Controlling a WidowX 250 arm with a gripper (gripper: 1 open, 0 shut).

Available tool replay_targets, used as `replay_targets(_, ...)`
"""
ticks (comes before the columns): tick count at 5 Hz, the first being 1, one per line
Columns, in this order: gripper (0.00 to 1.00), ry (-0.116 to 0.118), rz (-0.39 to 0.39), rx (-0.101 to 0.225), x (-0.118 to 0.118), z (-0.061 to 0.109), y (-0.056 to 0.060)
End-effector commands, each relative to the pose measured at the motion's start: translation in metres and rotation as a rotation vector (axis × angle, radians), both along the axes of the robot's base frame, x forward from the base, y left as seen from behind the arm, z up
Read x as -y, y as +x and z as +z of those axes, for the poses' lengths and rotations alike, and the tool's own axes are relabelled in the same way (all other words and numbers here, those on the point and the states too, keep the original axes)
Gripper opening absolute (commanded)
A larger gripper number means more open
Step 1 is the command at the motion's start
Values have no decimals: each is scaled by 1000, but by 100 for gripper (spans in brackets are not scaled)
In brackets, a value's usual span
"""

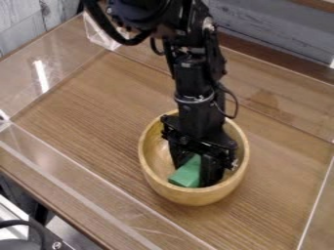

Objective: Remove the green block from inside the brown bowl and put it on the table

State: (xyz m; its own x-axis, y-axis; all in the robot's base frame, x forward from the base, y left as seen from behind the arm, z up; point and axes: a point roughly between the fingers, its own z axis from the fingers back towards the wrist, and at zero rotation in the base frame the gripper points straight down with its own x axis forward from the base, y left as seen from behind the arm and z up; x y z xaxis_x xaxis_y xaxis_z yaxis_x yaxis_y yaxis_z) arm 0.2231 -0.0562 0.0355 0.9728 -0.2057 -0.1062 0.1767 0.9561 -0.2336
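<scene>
The brown bowl [152, 164] sits on the table [92, 107], right of centre and toward the front. My gripper [194, 164] points steeply down into the bowl, with its black fingers low inside. The green block [187, 177] leans tilted against the bowl's inner front wall, and its upper end sits between the fingers. The gripper is shut on the green block. The fingers hide the block's upper part.
Clear acrylic walls line the table: one along the left and front [46, 146], one at the right [318, 190]. A grey plank wall [280, 24] stands behind the table. Bare wood lies left of the bowl and behind it.
</scene>
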Motion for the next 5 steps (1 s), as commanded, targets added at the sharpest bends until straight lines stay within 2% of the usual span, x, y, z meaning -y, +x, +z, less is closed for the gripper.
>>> replay_targets(1,0,-20,-4,48,6,14,5)
replay_targets(5,0,-49,-11,33,17,23,4)
